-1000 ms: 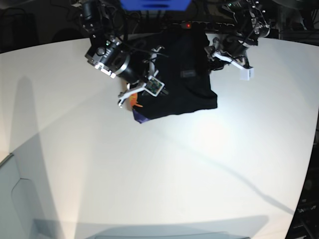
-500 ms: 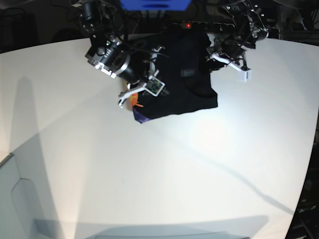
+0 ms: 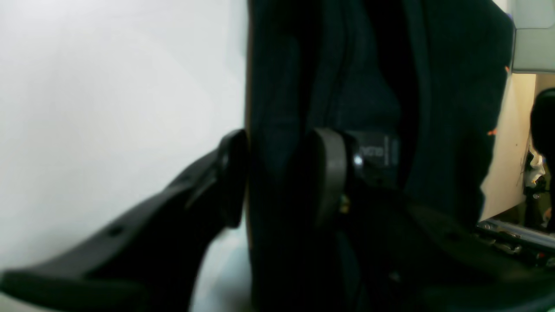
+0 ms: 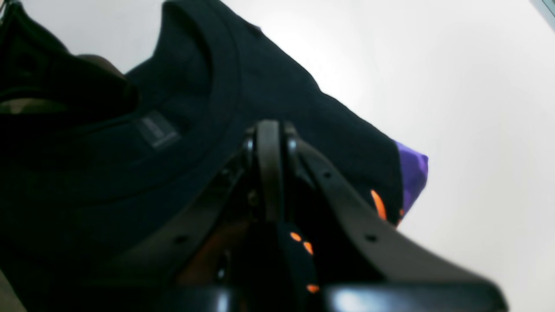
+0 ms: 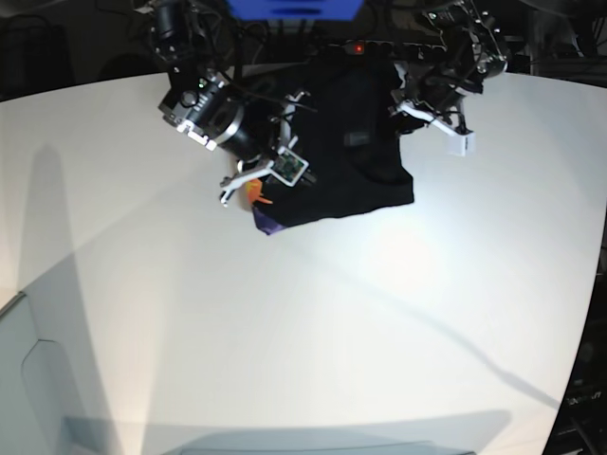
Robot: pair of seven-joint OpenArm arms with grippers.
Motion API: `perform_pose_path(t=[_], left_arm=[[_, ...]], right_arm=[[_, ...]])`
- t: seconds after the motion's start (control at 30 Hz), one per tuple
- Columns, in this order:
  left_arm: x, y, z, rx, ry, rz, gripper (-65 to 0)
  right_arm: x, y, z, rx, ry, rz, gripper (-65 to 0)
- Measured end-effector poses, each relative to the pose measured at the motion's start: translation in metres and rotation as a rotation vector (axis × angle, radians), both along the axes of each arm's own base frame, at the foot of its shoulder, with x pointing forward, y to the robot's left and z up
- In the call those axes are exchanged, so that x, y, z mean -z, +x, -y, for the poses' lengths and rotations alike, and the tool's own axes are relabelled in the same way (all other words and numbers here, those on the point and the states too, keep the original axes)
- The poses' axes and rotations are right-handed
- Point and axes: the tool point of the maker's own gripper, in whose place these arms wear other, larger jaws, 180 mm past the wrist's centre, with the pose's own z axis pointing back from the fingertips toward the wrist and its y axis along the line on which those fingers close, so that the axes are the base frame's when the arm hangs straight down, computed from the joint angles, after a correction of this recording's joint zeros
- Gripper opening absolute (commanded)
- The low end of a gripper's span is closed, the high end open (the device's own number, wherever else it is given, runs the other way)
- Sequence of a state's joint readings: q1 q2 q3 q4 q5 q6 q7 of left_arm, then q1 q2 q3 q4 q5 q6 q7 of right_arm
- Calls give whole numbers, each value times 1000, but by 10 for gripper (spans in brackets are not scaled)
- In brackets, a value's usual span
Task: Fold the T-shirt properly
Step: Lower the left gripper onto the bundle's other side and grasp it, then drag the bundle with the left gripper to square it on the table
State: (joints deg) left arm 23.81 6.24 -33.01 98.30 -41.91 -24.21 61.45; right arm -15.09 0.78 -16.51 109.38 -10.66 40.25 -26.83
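The T-shirt (image 5: pixel 346 156) is lying folded into a dark bundle at the far side of the white surface (image 5: pixel 313 332), between the two arms. An orange and purple print (image 5: pixel 261 204) is showing at its near-left corner, and a small label (image 4: pixel 157 129) is seen inside the neck.

The left fingers (image 3: pixel 277 177) are being closed around a thick fold of black cloth at the bundle's right edge: one pad (image 3: pixel 232 175) is pressed on the outer side, the other (image 3: pixel 329 173) on the inner, with fabric filling the gap between them.

The right fingers (image 4: pixel 269 169) are being held fully together, and nothing is seen in between them, above the dark cloth beside the printed corner.
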Motion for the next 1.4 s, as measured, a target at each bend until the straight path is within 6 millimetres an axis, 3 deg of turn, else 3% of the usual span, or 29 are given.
perform_pose_path(t=[0.07, 0.1, 0.3, 0.5, 0.6, 0.87, 1.07, 1.23, 1.4], left_arm=[[0, 1, 7, 55, 7, 0, -635], [0, 2, 11, 78, 7, 2, -650], [1, 12, 16, 122, 1, 9, -650], [5, 40, 13, 211, 11, 33, -650], [6, 60, 21, 328, 34, 46, -650], [4, 120, 74, 706, 154, 72, -650], [1, 158, 116, 974, 417, 120, -650], [-4, 178, 154, 1096, 619, 247, -650], [-4, 183, 195, 1138, 664, 446, -650]], right_arm=[[0, 0, 0, 0, 1, 1, -650], [0, 0, 0, 0, 1, 1, -650], [-4, 22, 26, 84, -17, 27, -650], [-13, 55, 78, 262, -31, 65, -650], [-22, 70, 103, 357, -15, 89, -650], [-27, 82, 171, 555, -45, 108, -650], [-29, 80, 214, 677, -61, 116, -650], [-27, 71, 250, 778, -88, 110, -650], [-32, 62, 289, 894, -97, 123, -650]])
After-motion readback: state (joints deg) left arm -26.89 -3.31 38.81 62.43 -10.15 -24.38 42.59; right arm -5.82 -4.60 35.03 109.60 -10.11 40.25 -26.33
